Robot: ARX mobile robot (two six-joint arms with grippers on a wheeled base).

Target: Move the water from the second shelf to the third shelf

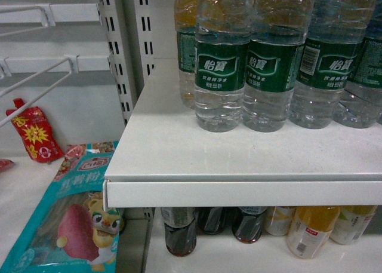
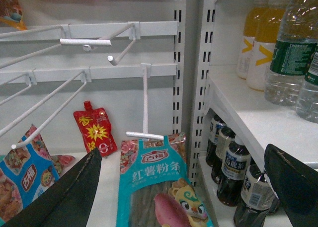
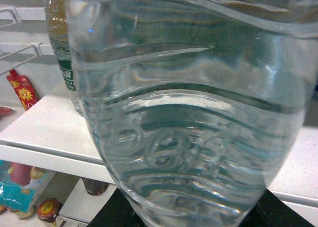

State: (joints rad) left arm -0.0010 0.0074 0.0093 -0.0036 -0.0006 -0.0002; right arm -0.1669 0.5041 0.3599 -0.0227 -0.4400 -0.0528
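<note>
Filling nearly the whole right wrist view, the water (image 3: pixel 194 113) is a clear plastic bottle with wavy moulded ribs and a rounded lower body, its wall glinting and tinted green by what lies behind it. It sits right against the right gripper (image 3: pixel 194 213), whose dark parts show at either side of the bottle's base. The gripper looks clamped on it, though the fingertips themselves are hidden. The bottle's base hangs in front of the front edge of the white shelf (image 3: pixel 44 132) rather than standing on it. The left gripper (image 2: pixel 184 185) is spread wide, its two dark, matte fingers (image 2: pixel 74 192) far apart with nothing between them, pointing at the racks. On the smooth white shelf stands a row of green-labelled bottles (image 1: pixel 221 64), clear and ribbed, set back from the front edge and close together. More stand behind them. Below that shelf's front lip stand dark cola bottles (image 1: pixel 179 231) and, toward the right, yellow drink bottles (image 1: pixel 310 228). Left of the slotted upright, thin white wire hooks (image 2: pixel 144 103) jut from the back panel. A glossy teal bag (image 2: pixel 159 187) lies below them, with a red spouted pouch (image 2: pixel 94 132) behind it near the back wall.
</note>
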